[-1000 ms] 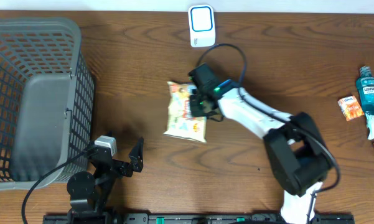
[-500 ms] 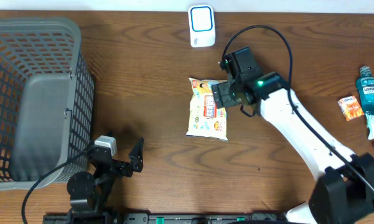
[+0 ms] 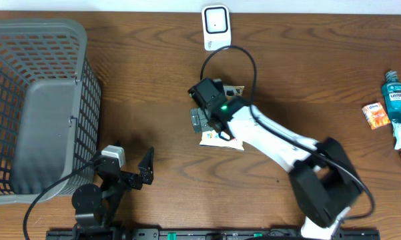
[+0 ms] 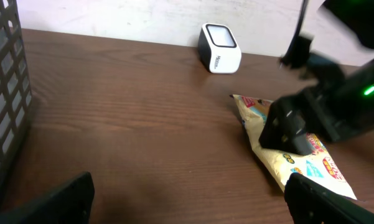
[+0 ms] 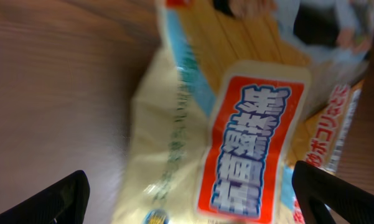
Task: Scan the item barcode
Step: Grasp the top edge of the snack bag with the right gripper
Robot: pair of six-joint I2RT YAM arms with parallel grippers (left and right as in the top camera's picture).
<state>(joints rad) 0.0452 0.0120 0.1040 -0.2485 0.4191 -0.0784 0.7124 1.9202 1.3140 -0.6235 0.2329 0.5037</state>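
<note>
- Nearest the base, the left gripper [image 3: 145,168] sat well above the wooden table [image 3: 153,73], a dark brown board with wavy grain; its two black fingers stood spread wide with only bare wood between them, holding nothing.
- Beside it on the left stood the basket [image 3: 87,87], grey plastic with walls of open square mesh and a rounded rim; well apart from the bag.
- Further out, near the middle of the table, lay the snack bag [image 5: 249,124]: a flat, crinkled foil pouch, pale yellow with a blue edge, a red label with white-outlined blue characters and an orange panel; it lay face up and a little askew.
- The right gripper [image 5: 190,199] hung directly over that bag; in its wrist view the two black fingertips [image 5: 50,199] sat at the lower corners, as far apart as they could be; the bag lay beneath and between them, not pinched; the jaws gripped nothing.
- In the overhead view the white arm and black gripper head covered most of the bag, leaving only its lower edge and upper right corner showing.
- Beyond the bag, at the table's far edge, stood the scanner [image 3: 216,27], a small white rounded block with a dark, blue-rimmed window; apart from the bag.
- Far off to the right lay a teal mouthwash bottle [image 3: 395,100] and small orange boxes [image 3: 375,115].
</note>
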